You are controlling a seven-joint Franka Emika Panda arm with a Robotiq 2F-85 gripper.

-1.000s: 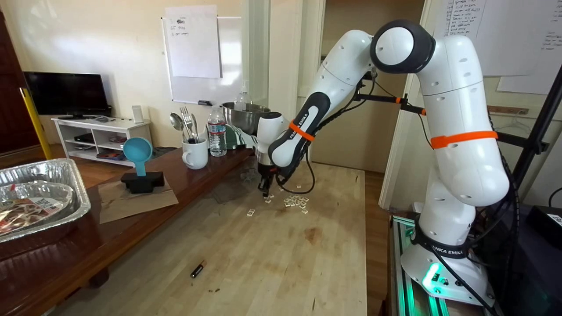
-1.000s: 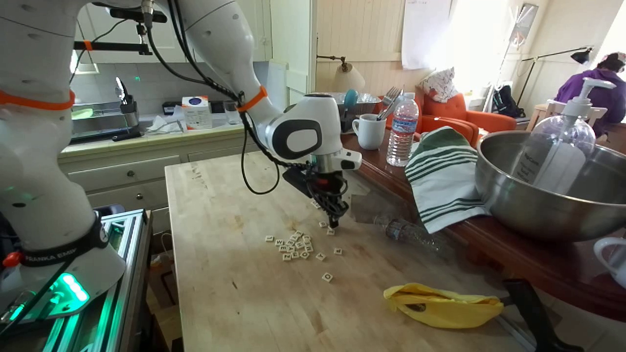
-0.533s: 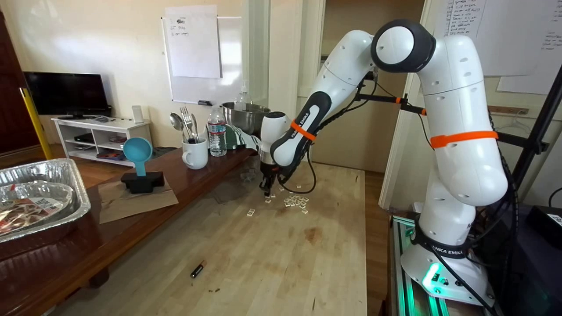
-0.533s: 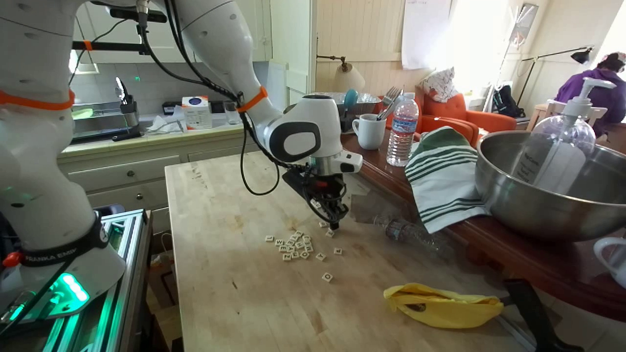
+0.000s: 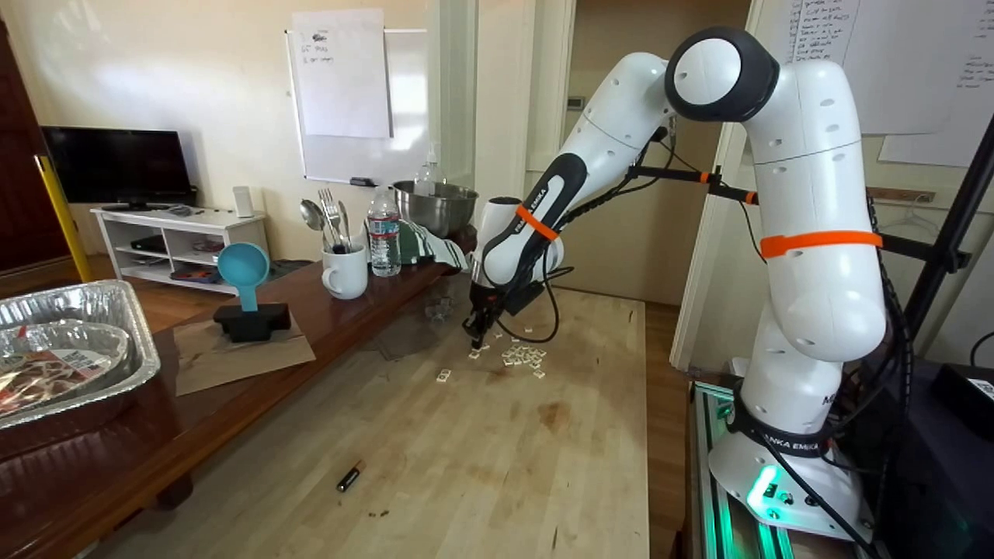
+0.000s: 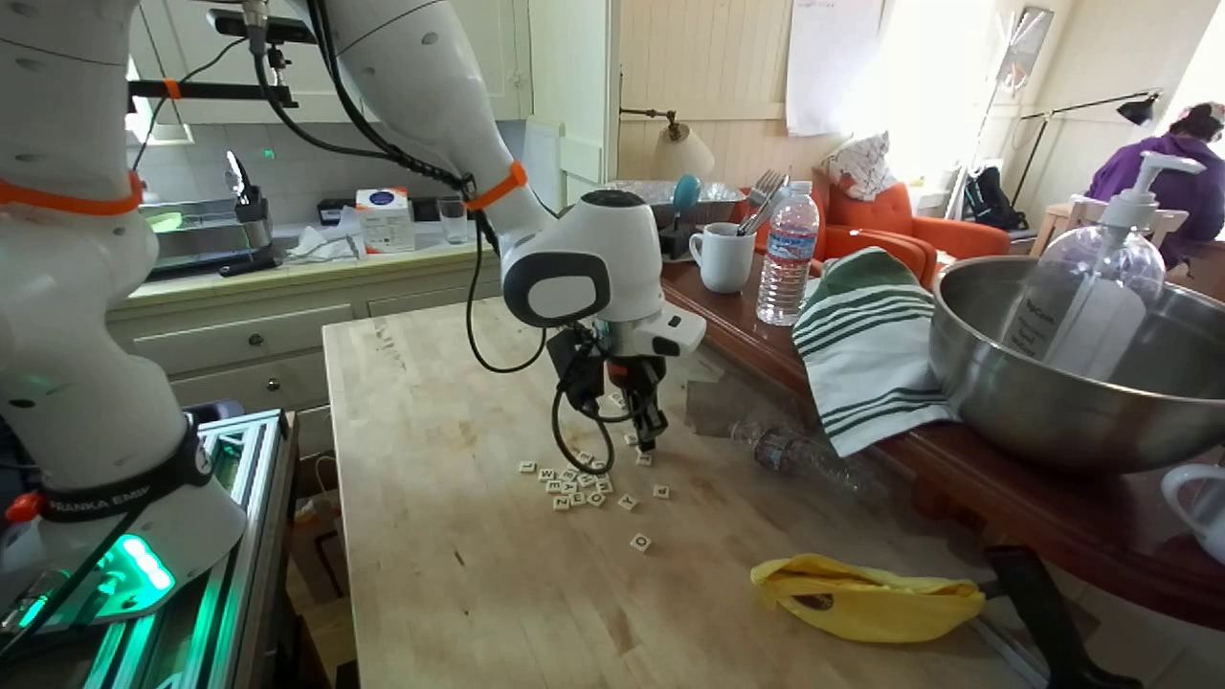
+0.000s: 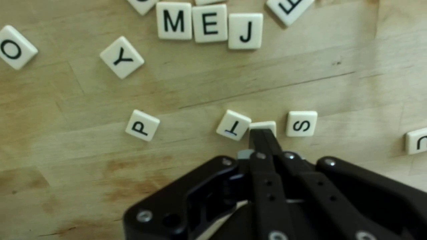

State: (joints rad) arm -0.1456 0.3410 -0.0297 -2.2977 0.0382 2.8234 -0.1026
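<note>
We see the Robotiq gripper [image 7: 267, 138], jaws clenched, over a letter tile [image 7: 263, 125] (its letter hidden) between the T tile [image 7: 234, 125] and the S tile [image 7: 301, 123].

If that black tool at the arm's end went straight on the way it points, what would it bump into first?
Probably the half-hidden tile between the T tile and the S tile: the shut tool points down there. Whether they already touch isn't clear.
</note>
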